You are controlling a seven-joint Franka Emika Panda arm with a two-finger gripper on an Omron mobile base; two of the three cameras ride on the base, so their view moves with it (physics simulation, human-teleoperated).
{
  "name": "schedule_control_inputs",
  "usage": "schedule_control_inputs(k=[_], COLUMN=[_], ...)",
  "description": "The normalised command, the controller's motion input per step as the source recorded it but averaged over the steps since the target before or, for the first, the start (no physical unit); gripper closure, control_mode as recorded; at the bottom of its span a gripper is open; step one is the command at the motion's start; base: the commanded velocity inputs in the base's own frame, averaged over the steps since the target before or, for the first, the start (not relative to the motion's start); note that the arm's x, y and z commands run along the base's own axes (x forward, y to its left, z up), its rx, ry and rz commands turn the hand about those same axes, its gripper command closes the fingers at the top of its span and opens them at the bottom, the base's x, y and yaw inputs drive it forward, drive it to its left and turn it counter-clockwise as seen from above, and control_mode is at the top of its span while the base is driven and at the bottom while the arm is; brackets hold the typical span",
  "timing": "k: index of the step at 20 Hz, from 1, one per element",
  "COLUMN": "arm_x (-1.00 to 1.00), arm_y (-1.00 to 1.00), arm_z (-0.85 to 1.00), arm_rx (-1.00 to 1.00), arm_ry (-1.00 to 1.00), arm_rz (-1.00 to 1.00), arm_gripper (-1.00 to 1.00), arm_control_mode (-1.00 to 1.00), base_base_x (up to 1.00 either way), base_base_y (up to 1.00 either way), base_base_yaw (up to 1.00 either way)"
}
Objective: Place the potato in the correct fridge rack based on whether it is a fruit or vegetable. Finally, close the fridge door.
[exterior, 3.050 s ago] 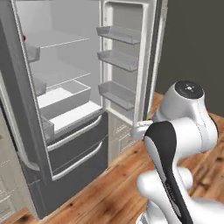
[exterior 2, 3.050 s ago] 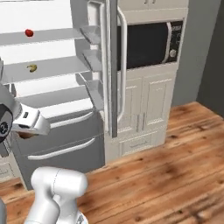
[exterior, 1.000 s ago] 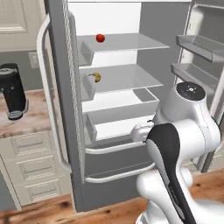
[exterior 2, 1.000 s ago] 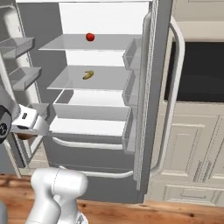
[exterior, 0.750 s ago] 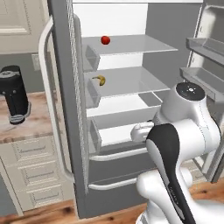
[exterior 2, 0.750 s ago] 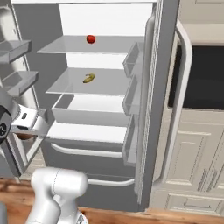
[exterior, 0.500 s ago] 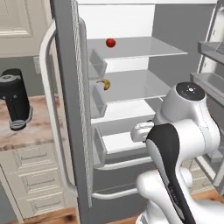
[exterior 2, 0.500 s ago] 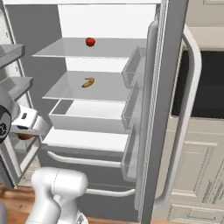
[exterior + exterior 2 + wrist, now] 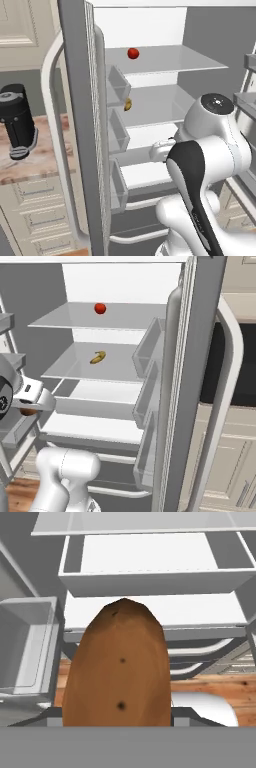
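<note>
My pincer is clamped wide around the brown potato, which stands upright between my fingers, in front of the open fridge's white drawers.

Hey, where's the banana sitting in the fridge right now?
The banana lies on the second shelf down, toward its left in the right base view, one level below the shelf holding the red fruit.
</note>
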Motion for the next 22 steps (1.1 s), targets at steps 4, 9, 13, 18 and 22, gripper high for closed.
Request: schedule_control_inputs(k=[4,9,13,18,22], arm_x=[0.0,0.0,0.0,0.1,0.0], arm_y=[0.0,0.0,0.0,-0.38,-0.33], arm_z=[0.0,0.0,0.0,0.09,0.35], arm_rx=[0.0,0.0,0.0,0.0,0.0], arm_ry=[0.0,0.0,0.0,-0.07,-0.23], arm_rz=[0.0,0.0,0.0,0.03,0.02], arm_gripper=[1.0,1.0,1.0,1.0,1.0], arm_control_mode=[1.0,1.0,1.0,-1.0,-1.0], base_base_x=[0.47,0.49,0.41,0.0,0.0], base_base_y=[-0.28,-0.22,-0.28,0.0,0.0], base_base_yaw=[0.03,0.03,0.02,0.0,0.0])
